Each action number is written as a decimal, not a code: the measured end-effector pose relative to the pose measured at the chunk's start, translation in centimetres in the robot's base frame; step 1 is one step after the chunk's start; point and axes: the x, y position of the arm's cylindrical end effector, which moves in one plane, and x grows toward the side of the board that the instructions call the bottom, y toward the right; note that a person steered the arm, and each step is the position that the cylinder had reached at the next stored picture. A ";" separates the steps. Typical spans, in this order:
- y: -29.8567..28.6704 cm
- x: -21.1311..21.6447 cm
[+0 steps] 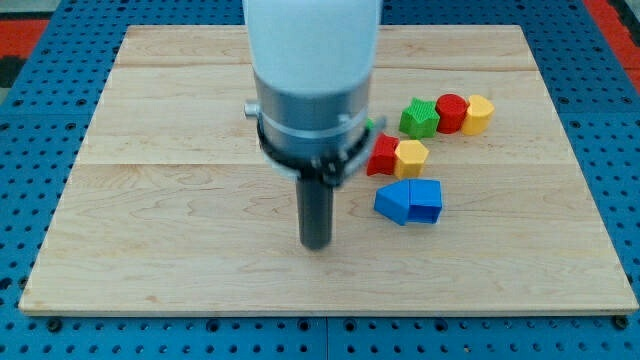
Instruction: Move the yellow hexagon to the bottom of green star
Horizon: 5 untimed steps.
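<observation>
The green star [419, 117] sits right of the board's middle, in the upper half. A red round block [451, 112] touches its right side, and a yellow block [479, 114] touches that one. Just below and left of the star, a second yellow block [410, 158], hexagon-like, sits against a red block [383, 155]. I cannot tell for sure which yellow block is the hexagon. My tip [316, 243] rests on the board, left of and below these blocks, touching none.
Two blue blocks [408, 201] lie together below the red and yellow pair, right of my tip. A sliver of another green block [371, 125] shows behind the arm's body [312, 80]. The wooden board's edge [330, 310] runs along the view's bottom.
</observation>
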 end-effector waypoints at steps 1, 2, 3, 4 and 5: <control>2.3 -3.5; 10.0 -2.9; 17.0 -3.1; 16.9 -3.2; 17.9 -4.3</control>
